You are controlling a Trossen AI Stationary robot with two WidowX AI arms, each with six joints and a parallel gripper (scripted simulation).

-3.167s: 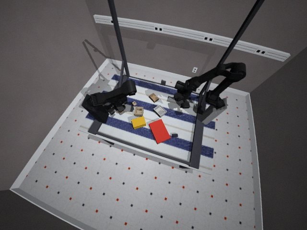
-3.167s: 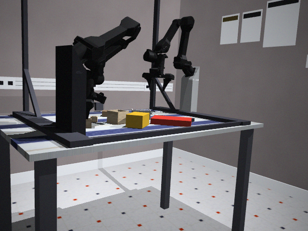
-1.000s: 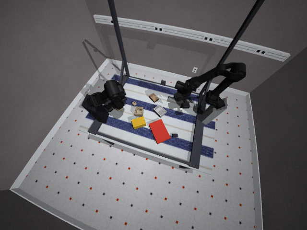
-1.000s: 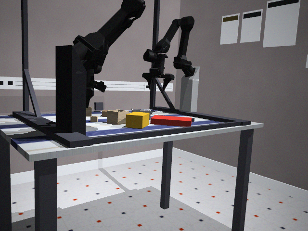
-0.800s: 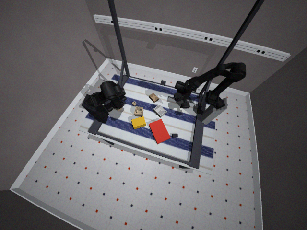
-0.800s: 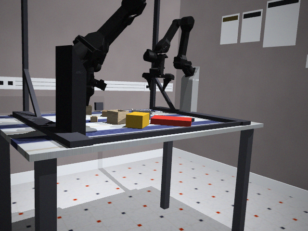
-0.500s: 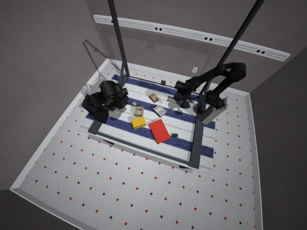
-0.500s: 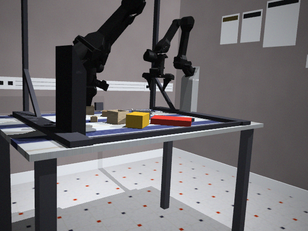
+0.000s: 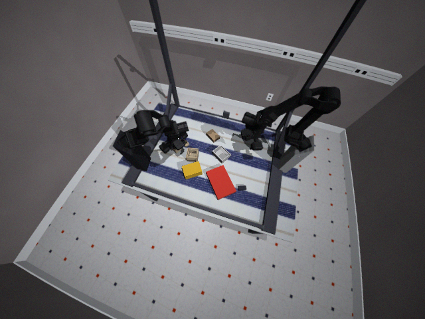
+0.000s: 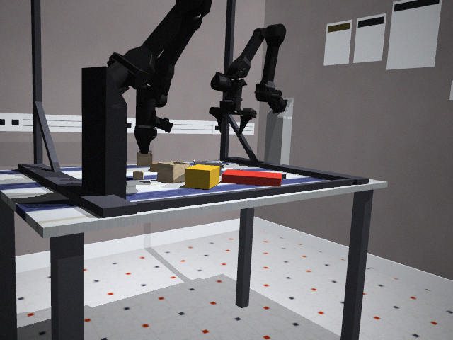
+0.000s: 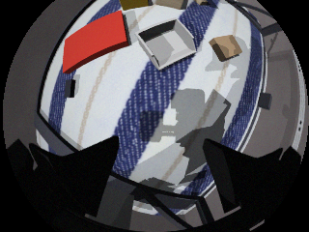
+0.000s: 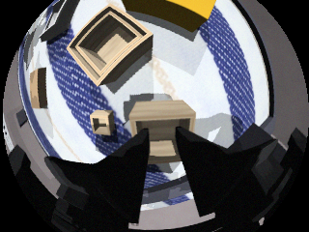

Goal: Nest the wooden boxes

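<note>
Carrying the small pale wooden box [image 10: 144, 159] [image 12: 164, 109] to the pale wooden nest of open boxes [image 9: 192, 153] [image 10: 170, 172] [image 12: 127, 57] looks like the step in hand; the right gripper [image 9: 177, 145] [image 10: 144, 151] [image 12: 161, 131] has its jaws partly closed on that box, raised off the worktop [image 10: 292, 197], its hollow showing in the wrist view; whether its base is level, I cannot tell.

The nest stands open side up, off toward the upper left of the jaws in that wrist view, and from above, between the right arm and the worktop's middle; the right arm is plainly nearer; the carried box's longer side runs across the wrist view, while the nest's walls run diagonally, so a wrist turn is probably needed before lowering, lest a corner catch the rim.

The tiny pale wooden box [image 10: 138, 174] [image 12: 102, 123] sits low beside the carrying path; the brown wooden box [image 9: 212, 135] [image 11: 225, 47] [image 12: 39, 88] lies farther off; the left gripper [image 9: 250, 139] [image 10: 231, 132] [image 11: 162, 143] hangs well apart, jaws spread nearly wide, holding nothing.
</note>
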